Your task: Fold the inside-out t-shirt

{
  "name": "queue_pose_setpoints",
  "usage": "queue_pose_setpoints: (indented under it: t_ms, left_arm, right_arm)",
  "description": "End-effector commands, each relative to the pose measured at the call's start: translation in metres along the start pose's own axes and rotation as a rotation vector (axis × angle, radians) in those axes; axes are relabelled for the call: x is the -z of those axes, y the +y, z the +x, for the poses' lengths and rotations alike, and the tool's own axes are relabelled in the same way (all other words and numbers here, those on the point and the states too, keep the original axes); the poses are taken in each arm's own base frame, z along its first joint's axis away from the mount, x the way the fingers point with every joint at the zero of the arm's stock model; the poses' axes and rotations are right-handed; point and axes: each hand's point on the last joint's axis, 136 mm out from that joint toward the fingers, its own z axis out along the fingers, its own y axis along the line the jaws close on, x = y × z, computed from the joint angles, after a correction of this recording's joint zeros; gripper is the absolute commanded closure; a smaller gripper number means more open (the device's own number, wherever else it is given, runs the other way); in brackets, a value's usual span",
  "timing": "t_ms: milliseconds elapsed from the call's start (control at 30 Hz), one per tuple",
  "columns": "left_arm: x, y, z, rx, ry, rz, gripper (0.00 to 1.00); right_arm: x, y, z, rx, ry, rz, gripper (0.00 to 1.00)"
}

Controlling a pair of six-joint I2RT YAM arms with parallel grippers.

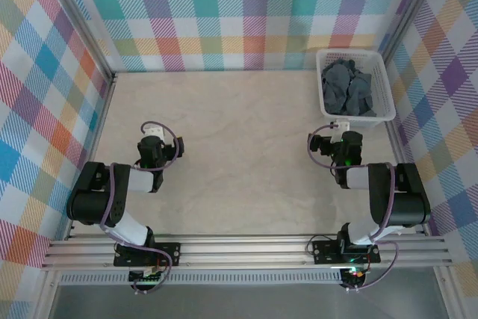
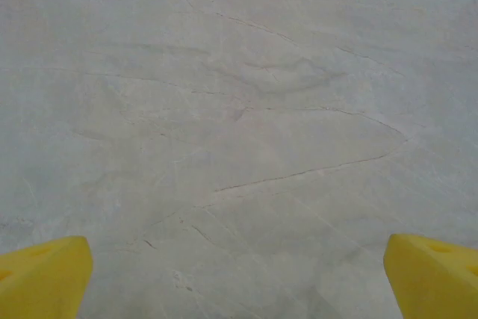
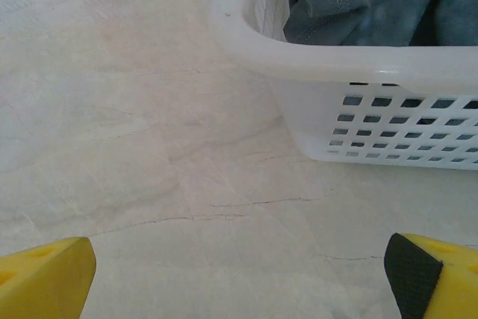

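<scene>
Holds both arms folded, both grippers spread wide
Bends the left arm (image 1: pixel 97 199) back at the elbow near its base, points the left gripper (image 1: pixel 153 134) away toward the far side with jaws parted; mirrors that with the right arm (image 1: pixel 407 199) and right gripper (image 1: pixel 337 128); shows yellow fingertips (image 2: pixel 45 278) far apart at the lower corners of each wrist view, clasping nothing

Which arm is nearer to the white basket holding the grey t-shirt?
The right arm: it sits just before the basket, while the left arm is far across the table.
</scene>
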Motion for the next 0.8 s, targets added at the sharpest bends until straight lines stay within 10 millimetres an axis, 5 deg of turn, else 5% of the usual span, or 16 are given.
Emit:
queue_pose_setpoints:
  t_ms: [0, 567, 700, 767]
  left_arm:
    - [0.0, -0.002, -0.019, -0.006, -0.056, 0.014, 0.0]
    - [-0.001, -0.002, -0.018, -0.006, -0.054, 0.013, 0.0]
    - [0.003, -0.004, -0.024, -0.011, -0.068, 0.024, 0.0]
    - [0.016, -0.009, -0.035, -0.038, -0.062, 0.023, 0.0]
  right_arm:
    - [-0.001, 0.002, -0.014, 0.016, -0.044, -0.02, 0.0]
    - [-0.001, 0.002, -0.014, 0.014, -0.045, -0.02, 0.0]
    - [0.02, 0.002, -0.048, 0.014, -0.078, 0.013, 0.0]
    - [0.035, -0.019, -0.066, -0.165, -0.001, 0.156, 0.0]
